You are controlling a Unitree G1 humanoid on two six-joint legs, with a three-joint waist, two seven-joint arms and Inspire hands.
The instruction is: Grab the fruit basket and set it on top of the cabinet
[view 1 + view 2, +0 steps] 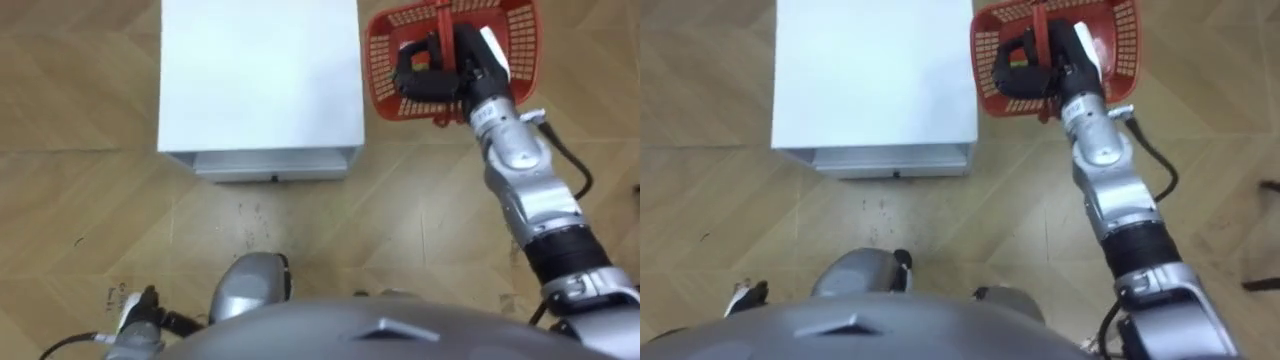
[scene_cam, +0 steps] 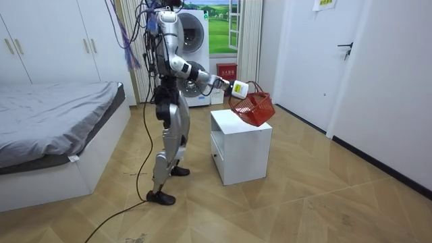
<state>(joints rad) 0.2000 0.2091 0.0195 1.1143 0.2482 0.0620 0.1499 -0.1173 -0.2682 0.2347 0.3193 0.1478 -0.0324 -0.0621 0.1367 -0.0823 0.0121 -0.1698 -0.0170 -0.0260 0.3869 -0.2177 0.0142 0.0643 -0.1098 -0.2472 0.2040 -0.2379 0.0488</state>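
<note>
The red plastic fruit basket (image 1: 385,60) hangs in the air just past the right edge of the white cabinet (image 1: 260,80). My right hand (image 1: 430,75) is shut on its red handle, arm stretched forward. The basket (image 1: 990,60) tilts under the hand (image 1: 1030,70), and something small and coloured lies inside it. In the room view I stand beside the cabinet (image 2: 239,145) with the basket (image 2: 255,108) held above its far corner. My left hand (image 1: 135,318) is low at my side.
The cabinet has a drawer in its front, facing me. A bed (image 2: 54,115) fills the room view's left, a washing machine (image 2: 199,40) stands behind me and a closed door (image 2: 307,61) is at the right. Wooden floor lies all around.
</note>
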